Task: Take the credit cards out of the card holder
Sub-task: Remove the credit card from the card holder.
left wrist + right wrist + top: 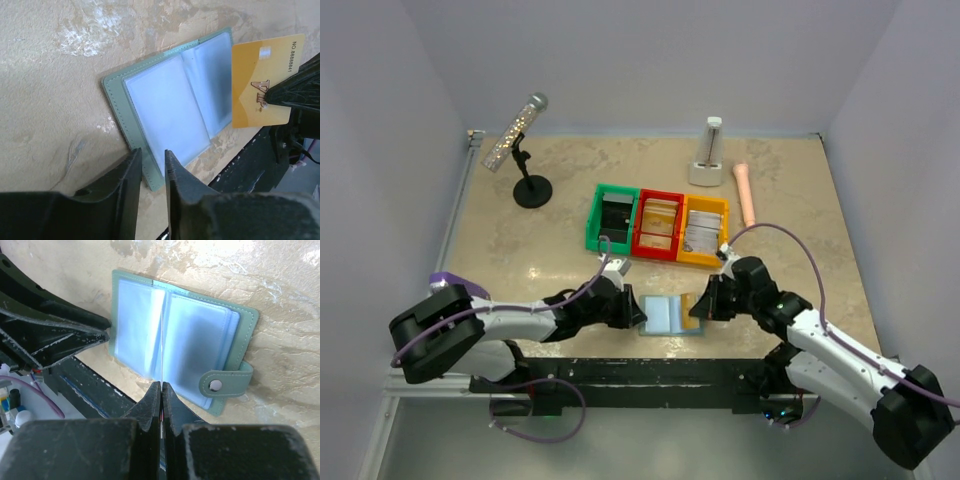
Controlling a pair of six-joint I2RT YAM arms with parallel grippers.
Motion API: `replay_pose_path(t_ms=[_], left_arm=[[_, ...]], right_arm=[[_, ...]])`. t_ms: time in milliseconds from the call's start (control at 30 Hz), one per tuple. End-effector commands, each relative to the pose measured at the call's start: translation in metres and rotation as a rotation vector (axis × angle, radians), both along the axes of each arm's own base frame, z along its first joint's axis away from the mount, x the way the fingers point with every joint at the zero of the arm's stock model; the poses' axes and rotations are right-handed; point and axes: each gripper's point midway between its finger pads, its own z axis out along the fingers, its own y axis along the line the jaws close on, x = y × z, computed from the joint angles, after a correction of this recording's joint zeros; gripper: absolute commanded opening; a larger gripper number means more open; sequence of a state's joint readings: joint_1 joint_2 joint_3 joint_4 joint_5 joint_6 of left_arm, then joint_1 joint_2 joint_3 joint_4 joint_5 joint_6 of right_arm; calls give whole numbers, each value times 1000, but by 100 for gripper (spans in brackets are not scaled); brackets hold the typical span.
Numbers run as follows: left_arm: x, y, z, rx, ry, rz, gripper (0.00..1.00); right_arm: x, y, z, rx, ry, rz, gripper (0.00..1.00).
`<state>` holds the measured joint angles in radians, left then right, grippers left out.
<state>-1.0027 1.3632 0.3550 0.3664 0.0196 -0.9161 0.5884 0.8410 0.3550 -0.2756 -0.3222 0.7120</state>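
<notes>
The card holder (665, 316) lies open and flat near the table's front edge, grey-green outside with two pale blue panels; it also shows in the left wrist view (165, 100) and the right wrist view (200, 340). My right gripper (702, 304) is shut on an orange credit card (260, 85) marked VIP. It holds the card upright over the holder's right panel; in the right wrist view the card (163, 350) shows edge-on. My left gripper (152, 167) has its jaws a narrow gap apart, tips down at the holder's left edge, nothing pinched.
Green (615, 220), red (658, 225) and yellow (704, 230) bins stand in a row behind the holder, with cards inside. A microphone on a stand (530, 188) is at back left, a white device (707, 158) and a pink tube (746, 193) at back right. A black rail (650, 372) runs along the front edge.
</notes>
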Motion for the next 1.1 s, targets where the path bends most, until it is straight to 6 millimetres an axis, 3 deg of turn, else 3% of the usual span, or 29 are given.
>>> replay_pose_path(t_ms=[0,133,200,300,500,667,867,1067], left_arm=[[9,-9,34,-30,-87,-27,40],[14,-7,65,-71,-143,-5,60],[17,-3,91,-127,-191,17,66],[13,0,118,-195,-249,-7,66],[-12,9,168,-356,-397,-148,64],[-25,15,171,-394,-427,-219,68],[-30,11,168,-422,-410,-242,69],[-43,5,181,-498,-425,-321,65]], right_arm=[[9,-4,22,-20,-76,-2,0],[13,-4,38,-8,-135,5,0],[14,-1,47,18,-167,15,0],[12,8,61,64,-202,73,0],[-18,54,118,310,-184,408,0],[-42,73,149,408,-184,585,0],[-51,78,158,409,-207,633,0],[-66,82,164,448,-174,726,0]])
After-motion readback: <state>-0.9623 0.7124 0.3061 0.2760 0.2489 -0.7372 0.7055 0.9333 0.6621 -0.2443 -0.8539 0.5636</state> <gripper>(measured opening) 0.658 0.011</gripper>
